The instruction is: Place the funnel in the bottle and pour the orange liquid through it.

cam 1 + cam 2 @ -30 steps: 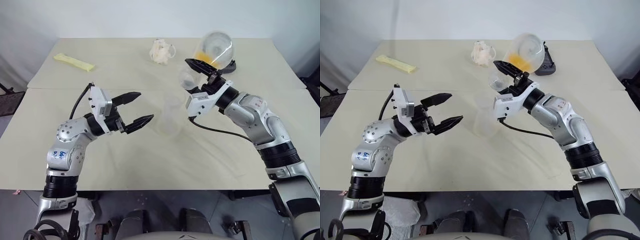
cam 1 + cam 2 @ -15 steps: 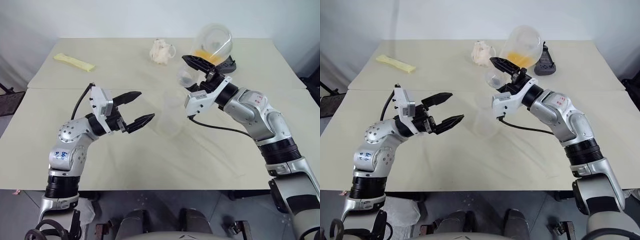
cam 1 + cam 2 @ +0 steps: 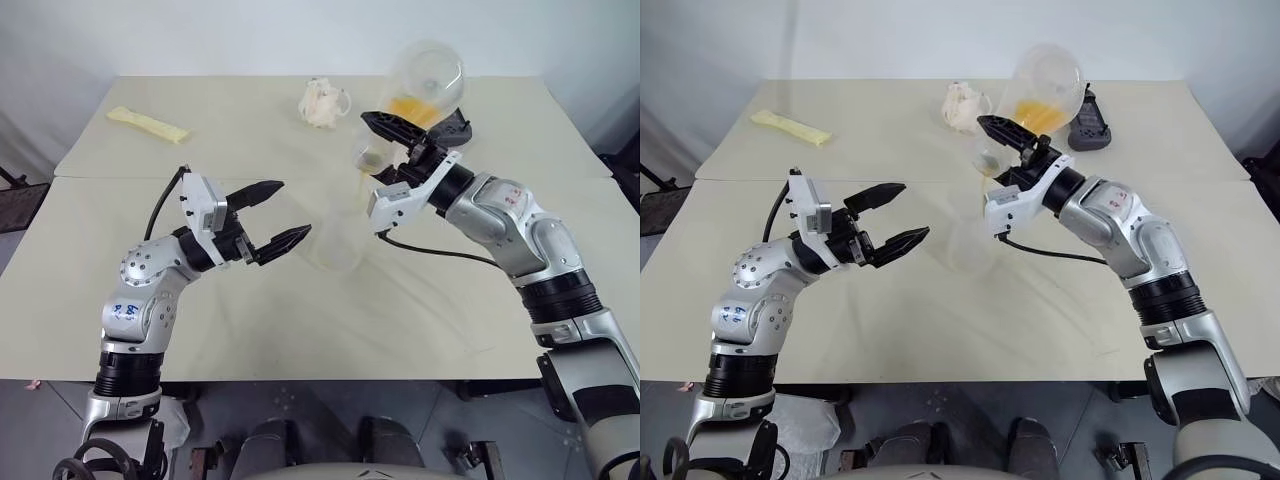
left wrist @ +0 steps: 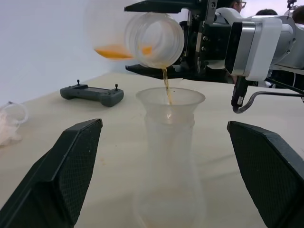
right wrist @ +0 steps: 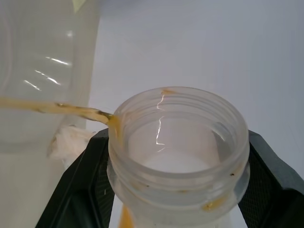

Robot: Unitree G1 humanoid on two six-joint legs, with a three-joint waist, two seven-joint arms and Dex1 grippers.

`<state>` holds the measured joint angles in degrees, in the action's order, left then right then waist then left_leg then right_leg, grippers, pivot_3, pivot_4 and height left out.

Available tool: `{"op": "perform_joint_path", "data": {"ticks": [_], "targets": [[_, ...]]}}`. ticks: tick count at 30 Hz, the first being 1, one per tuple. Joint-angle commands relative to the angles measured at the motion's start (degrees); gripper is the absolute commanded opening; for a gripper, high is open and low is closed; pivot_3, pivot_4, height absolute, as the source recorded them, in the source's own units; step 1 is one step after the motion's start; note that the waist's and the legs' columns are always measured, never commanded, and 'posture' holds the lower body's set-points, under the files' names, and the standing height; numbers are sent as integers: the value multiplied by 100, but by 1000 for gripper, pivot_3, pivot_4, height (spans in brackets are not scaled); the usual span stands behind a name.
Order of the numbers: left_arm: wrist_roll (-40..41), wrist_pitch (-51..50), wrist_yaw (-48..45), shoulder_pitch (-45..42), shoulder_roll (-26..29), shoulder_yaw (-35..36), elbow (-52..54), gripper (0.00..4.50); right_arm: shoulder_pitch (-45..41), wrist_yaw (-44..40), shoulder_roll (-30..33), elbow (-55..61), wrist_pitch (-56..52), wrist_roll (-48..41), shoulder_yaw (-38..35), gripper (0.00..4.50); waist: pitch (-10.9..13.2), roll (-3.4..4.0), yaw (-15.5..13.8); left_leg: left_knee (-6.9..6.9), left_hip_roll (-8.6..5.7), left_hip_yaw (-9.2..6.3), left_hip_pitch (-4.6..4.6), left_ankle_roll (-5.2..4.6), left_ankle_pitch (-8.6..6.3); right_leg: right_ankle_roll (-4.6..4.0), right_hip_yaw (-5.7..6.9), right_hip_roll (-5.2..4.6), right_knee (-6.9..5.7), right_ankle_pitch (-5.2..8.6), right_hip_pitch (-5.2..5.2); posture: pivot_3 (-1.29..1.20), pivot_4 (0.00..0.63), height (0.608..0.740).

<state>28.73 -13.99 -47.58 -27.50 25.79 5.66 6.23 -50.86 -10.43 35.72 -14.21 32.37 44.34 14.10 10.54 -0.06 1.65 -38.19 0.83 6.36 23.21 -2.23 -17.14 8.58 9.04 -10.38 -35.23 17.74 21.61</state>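
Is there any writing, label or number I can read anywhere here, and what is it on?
Blue marks on the left arm's grey joint housing: handwritten, too small to read.
Red marks on the right arm's silver forearm: too small to read.
The bottle, funnel, tilted jar of orange liquid and grey handheld controller: no readable text or labels.
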Motion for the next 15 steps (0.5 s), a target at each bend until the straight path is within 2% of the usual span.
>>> {"op": "perform_joint_path", "data": {"ticks": [1, 15], "targets": [[-10, 127, 35, 7, -17, 23, 177, 4500, -229, 169, 103, 94, 39, -14, -77, 2821, 0, 0, 0, 0, 0, 0, 0, 0, 0, 0, 0, 0, 0, 0, 0, 0, 150, 740], [-8, 168, 40, 3, -30, 20, 145, 4500, -212, 396, 152, 174, 63, 113, -33, 2821, 0, 0, 0, 0, 0, 0, 0, 0, 0, 0, 0, 0, -1, 0, 0, 0, 150, 740]]}}
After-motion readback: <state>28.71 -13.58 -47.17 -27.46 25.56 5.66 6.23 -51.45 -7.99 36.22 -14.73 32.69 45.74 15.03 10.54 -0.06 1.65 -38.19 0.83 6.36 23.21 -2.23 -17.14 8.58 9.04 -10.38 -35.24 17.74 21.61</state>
